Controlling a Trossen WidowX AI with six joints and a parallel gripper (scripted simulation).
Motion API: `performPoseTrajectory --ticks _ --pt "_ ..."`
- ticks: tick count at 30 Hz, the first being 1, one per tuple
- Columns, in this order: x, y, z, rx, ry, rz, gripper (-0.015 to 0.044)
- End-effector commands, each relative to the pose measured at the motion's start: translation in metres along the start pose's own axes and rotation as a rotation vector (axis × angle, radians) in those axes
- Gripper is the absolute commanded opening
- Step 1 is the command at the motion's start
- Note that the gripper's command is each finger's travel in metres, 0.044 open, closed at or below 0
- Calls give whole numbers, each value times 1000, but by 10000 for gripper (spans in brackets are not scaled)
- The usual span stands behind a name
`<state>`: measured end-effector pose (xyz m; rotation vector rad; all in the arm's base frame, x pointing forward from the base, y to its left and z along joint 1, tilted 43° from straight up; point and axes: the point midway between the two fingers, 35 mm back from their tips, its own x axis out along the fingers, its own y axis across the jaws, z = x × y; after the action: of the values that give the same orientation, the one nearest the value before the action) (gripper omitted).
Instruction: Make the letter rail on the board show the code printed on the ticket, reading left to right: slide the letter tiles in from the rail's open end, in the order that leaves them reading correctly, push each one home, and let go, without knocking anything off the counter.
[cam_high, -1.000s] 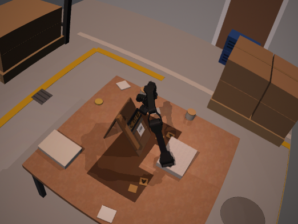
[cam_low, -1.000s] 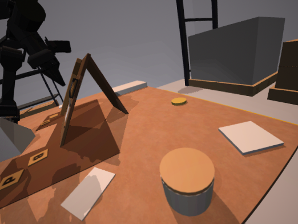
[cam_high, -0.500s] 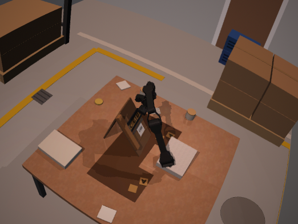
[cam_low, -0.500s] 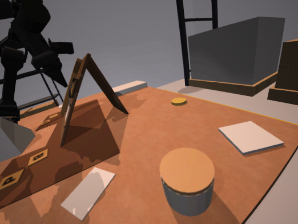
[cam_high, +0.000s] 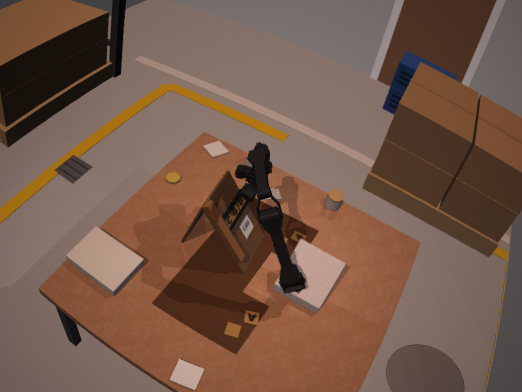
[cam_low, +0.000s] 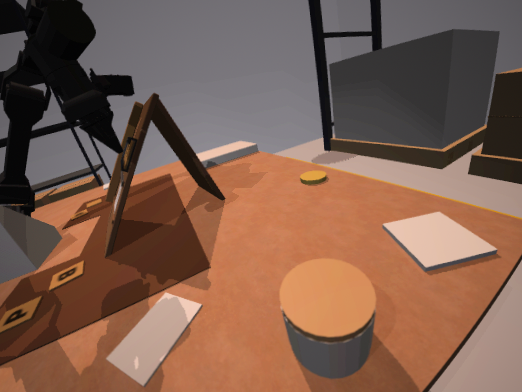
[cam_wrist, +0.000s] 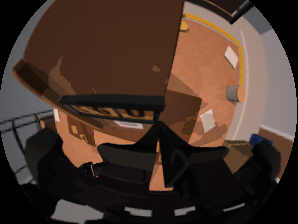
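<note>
The leaning board carries a black rail holding tiles C, G and U, left to right. Any small gap between them is too foreshortened to judge. The ticket below seems to read CGU, in small print. My gripper is shut and empty, its tips close by the rail's right end, beside U; contact cannot be told. Loose tiles B, P and A lie on the table, with another tile beside A.
A lidded can stands near the back edge. White cards, a yellow disc and a thick pale slab lie around the board. Another pale block is under the arm's base.
</note>
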<state>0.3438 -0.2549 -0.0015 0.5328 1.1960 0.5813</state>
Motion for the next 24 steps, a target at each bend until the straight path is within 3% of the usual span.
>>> performPoseTrajectory --ticks 1,24 --pt "1 0 3 0 -5 -2 0" --pt "10 0 10 0 -6 -2 0"
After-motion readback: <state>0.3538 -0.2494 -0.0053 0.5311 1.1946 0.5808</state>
